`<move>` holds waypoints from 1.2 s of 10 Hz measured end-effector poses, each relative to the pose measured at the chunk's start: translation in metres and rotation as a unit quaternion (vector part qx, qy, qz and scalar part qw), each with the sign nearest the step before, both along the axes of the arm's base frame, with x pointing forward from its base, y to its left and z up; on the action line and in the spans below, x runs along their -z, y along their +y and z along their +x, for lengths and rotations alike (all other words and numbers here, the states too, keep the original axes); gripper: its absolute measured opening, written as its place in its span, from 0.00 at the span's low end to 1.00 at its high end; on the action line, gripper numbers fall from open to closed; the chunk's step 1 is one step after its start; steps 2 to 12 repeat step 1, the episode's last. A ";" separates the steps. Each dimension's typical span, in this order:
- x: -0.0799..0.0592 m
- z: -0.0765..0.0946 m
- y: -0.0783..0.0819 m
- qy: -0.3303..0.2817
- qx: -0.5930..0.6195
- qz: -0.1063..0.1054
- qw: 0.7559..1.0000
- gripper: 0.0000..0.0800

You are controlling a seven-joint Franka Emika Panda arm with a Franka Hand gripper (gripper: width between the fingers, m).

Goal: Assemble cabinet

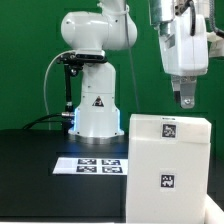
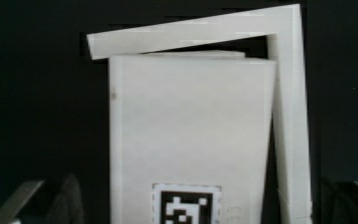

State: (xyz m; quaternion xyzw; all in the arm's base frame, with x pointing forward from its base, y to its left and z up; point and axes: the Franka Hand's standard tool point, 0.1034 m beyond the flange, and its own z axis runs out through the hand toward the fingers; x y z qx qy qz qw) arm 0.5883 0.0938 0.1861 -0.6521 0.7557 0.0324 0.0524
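The cabinet stands upright on the near right of the black counter, as the exterior view shows it. In the wrist view a flat panel sits inside an L-shaped frame, tilted, with a gap at its upper end. The gripper hangs just above the cabinet, holding nothing; its fingers are spread wide. The step probably calls for a straight descent over the panel edge. The marker board lies left of the cabinet, before the robot base, apparently out of the way.
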 end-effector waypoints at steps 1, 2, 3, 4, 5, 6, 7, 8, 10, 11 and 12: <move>0.000 0.000 0.000 0.000 -0.001 0.000 1.000 0.81; 0.000 0.000 0.000 0.000 -0.001 0.000 1.000 0.81; 0.000 0.000 0.000 0.000 -0.001 0.000 1.000 0.81; 0.000 0.000 0.000 0.000 -0.001 0.000 1.000 0.81; 0.000 0.000 0.000 0.000 -0.001 0.000 1.000 0.81; 0.000 0.000 0.000 0.000 -0.001 0.000 1.000 0.81; 0.000 0.000 0.000 0.000 -0.001 0.000 1.000 0.81; 0.000 0.000 0.000 0.000 -0.001 0.000 1.000 0.81; 0.000 0.000 0.000 0.000 -0.001 0.000 1.000 0.81; 0.000 0.000 0.000 0.000 -0.001 0.000 1.000 0.81; 0.000 0.000 0.000 0.000 -0.001 0.000 1.000 0.81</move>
